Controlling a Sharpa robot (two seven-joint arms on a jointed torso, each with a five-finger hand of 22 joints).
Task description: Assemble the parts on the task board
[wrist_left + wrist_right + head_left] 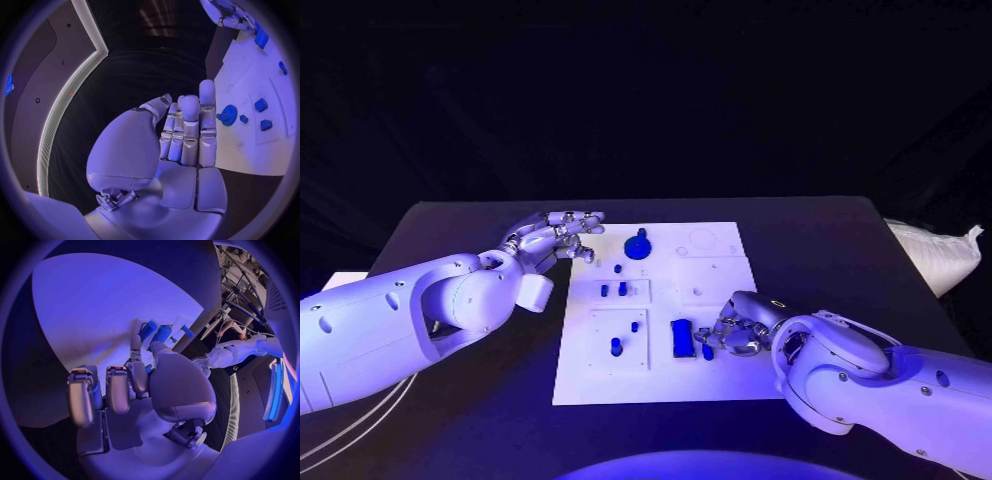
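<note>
So far a few small blue parts [620, 290] sit on the task board [718, 385], while the right hand [728, 334] pinches a long blue part [682, 337] and the left hand [564, 234] waits with fingers apart, holding nothing.

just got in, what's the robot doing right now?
It is working on the white task board, which carries several small blue parts. The right robot hand hovers over the board's near right area, its fingers at a long blue block; whether it actually grips the block cannot be told. The left robot hand hovers at the board's far left corner, fingers extended and holding nothing, close to a round blue part.
</note>
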